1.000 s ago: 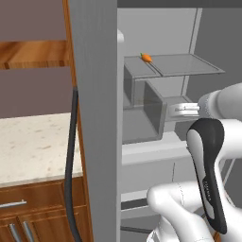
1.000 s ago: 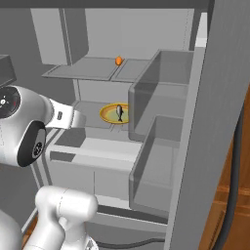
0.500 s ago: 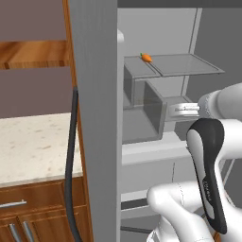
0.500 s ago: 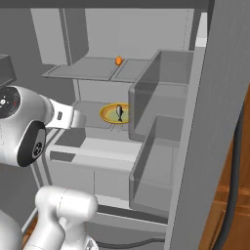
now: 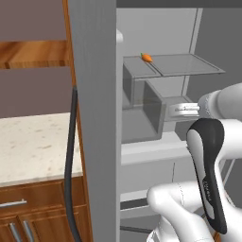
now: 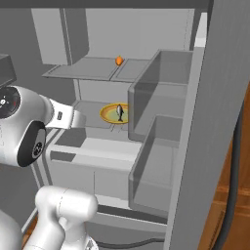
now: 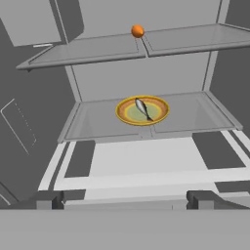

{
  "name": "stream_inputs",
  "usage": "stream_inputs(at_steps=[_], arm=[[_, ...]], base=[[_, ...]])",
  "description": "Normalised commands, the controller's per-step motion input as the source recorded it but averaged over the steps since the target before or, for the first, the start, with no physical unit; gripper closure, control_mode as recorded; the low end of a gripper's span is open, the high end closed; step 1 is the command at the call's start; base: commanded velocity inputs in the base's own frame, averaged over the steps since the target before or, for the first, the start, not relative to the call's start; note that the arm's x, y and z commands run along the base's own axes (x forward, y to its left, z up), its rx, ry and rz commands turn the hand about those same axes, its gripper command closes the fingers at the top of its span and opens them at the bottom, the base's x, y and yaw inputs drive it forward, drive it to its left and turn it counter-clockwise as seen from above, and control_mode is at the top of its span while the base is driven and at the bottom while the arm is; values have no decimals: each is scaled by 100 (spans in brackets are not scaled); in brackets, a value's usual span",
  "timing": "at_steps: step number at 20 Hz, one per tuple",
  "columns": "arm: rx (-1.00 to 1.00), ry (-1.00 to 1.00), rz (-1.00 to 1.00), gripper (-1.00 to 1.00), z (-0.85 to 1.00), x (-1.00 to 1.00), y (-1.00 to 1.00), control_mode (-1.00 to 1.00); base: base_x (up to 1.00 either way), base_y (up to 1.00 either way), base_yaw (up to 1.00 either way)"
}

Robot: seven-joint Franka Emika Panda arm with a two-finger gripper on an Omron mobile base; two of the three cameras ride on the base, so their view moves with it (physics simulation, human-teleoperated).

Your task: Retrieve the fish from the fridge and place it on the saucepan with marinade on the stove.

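The fridge [image 6: 215, 122] stands open with its pale grey shelves showing. On the middle shelf a small silver-grey fish [image 7: 142, 108] [image 6: 119, 112] lies on a round yellow plate [image 7: 122, 113] [image 6: 105, 115]. My gripper [image 7: 127, 201] is open and holds nothing. It hangs in front of the fridge opening, short of the shelf and roughly level with it, pointing toward the fish. In the base views my white hand [image 6: 66, 118] [image 5: 182, 109] reaches in at shelf height, left of the plate. The saucepan with marinade and the stove are out of view.
A small orange carrot-like item [image 7: 137, 31] [image 6: 118, 60] [image 5: 146, 57] sits on the upper glass shelf. Door bins [image 6: 156, 146] jut out on the right. The open left door [image 5: 94, 118] with its dark handle stands beside a pale countertop [image 5: 33, 146].
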Motion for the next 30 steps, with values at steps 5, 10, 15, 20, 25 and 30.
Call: stream_inputs(at_steps=[5, 10, 15, 20, 25, 30], arm=[[0, 0, 0, -100, 0, 0, 0, 100], [0, 0, 0, -100, 0, 0, 0, 100], [0, 0, 0, -100, 0, 0, 0, 100], [0, -1, 0, -100, -17, 18, 0, -100], [0, 2, 0, -100, -12, 51, -4, -100], [0, 0, 0, -100, -16, 33, -20, -100]], base=[[35, 0, 10], [37, 0, 9], [10, 0, 5], [0, 0, 0], [0, 0, 0], [0, 0, 0]])
